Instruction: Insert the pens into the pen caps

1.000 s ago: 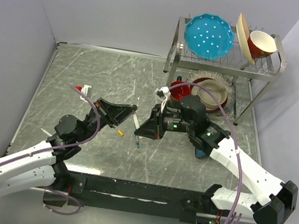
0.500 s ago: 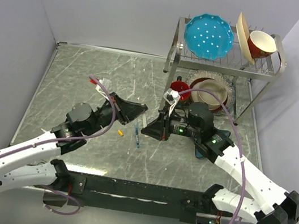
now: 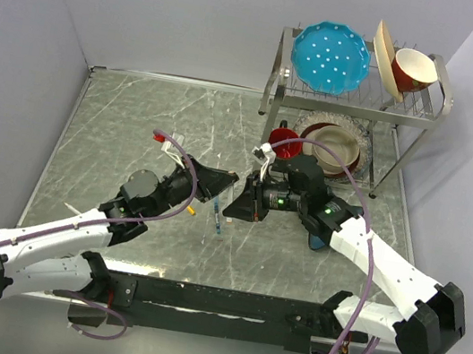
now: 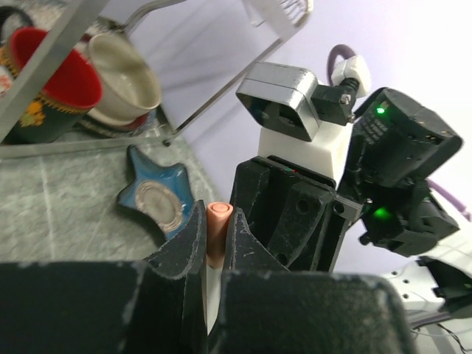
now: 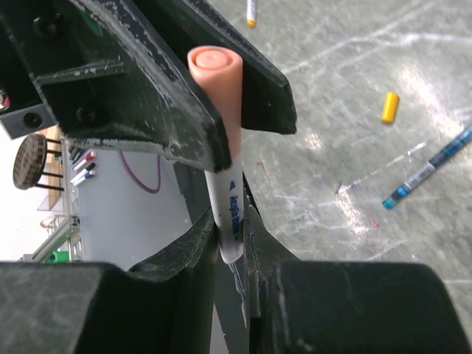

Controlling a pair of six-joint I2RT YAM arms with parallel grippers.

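My left gripper (image 4: 215, 214) is shut on a salmon-pink pen cap (image 4: 219, 230). My right gripper (image 5: 232, 221) is shut on a white pen (image 5: 229, 206) with blue print. The pen's top end sits inside that cap (image 5: 217, 70). In the top view both grippers meet above the table's middle, left gripper (image 3: 223, 180) against right gripper (image 3: 238, 203). On the table lie a dark blue-teal pen (image 3: 217, 215) and a yellow-orange cap (image 3: 192, 210). The right wrist view also shows that pen (image 5: 431, 166) and that cap (image 5: 389, 107). Another pen's end (image 5: 251, 10) pokes in at its top edge.
A metal dish rack (image 3: 281, 75) stands at the back right with a blue plate (image 3: 331, 58), bowls and a red mug (image 3: 284, 141). A blue star-shaped dish (image 4: 156, 198) lies on the table by the right arm.
My left gripper has moved slightly right and down. The right gripper has shifted slightly. Cap and pen have stayed together.
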